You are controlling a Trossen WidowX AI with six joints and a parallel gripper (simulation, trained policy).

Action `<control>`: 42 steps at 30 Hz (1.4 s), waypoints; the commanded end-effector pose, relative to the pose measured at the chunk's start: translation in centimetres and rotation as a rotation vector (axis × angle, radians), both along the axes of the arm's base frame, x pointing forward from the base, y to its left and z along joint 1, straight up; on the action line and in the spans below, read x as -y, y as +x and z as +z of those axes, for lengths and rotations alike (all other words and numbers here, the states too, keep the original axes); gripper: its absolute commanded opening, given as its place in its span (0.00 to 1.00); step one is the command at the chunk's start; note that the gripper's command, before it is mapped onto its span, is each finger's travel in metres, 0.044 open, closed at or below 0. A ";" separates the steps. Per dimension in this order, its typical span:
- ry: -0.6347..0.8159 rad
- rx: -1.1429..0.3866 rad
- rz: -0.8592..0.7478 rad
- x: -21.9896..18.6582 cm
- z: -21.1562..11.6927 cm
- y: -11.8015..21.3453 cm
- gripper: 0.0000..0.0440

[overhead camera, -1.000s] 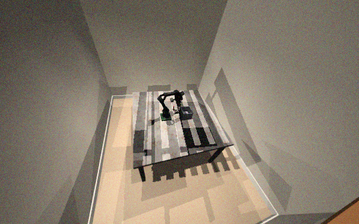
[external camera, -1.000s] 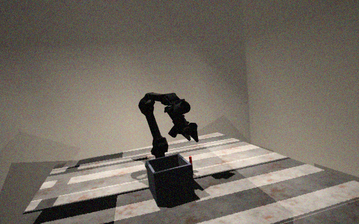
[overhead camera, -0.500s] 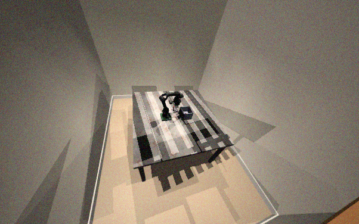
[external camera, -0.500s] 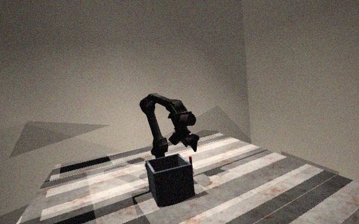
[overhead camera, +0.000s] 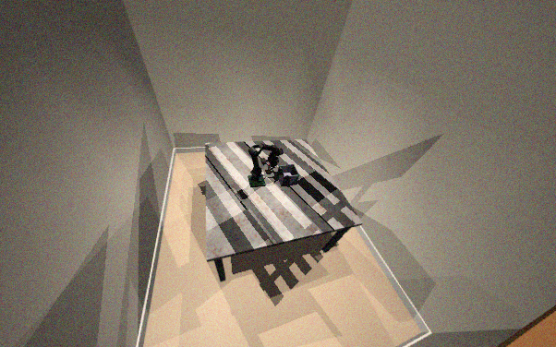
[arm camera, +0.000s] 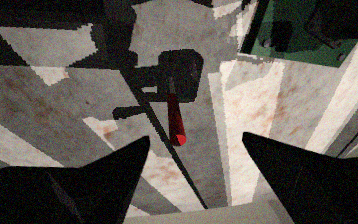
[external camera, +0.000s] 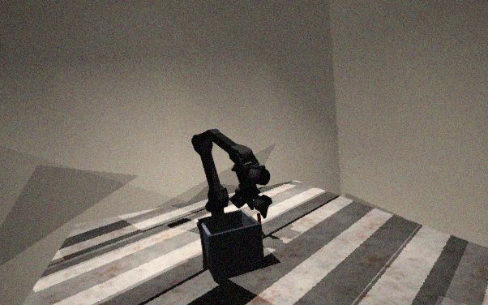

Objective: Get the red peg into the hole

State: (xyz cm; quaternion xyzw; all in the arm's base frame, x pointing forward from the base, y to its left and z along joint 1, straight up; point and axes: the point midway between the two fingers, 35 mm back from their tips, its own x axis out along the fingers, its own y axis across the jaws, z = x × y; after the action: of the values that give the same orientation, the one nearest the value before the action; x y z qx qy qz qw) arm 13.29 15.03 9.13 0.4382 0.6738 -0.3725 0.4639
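Observation:
The red peg [external camera: 258, 218] [arm camera: 176, 120] stands upright on the table, just beside the box. In the wrist view its bright round top points toward the camera. The dark open box [overhead camera: 288, 175] [external camera: 234, 253] stands on the table; the plate and its hole are hidden inside it. My gripper [external camera: 251, 209] [arm camera: 195, 138] is open and empty, pointing down above the peg's area. In the wrist view the peg shows between the two fingertips sideways, nearer the left one and a little up the picture from their line. The fingers do not grip it.
The green base [overhead camera: 257, 181] [arm camera: 300, 47] of the arm is close by, at the upper right in the wrist view. The box walls rise beside the peg and the gripper. Striped light and hard shadows cover the table [overhead camera: 265, 217] [external camera: 330, 251].

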 end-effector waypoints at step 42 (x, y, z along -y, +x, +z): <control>0.196 0.271 0.072 -2.9 4.5 4.8 0.00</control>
State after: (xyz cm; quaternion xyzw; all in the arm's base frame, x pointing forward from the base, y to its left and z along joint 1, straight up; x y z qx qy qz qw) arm 17.41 17.89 12.02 0.4938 0.6607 -0.2468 0.5086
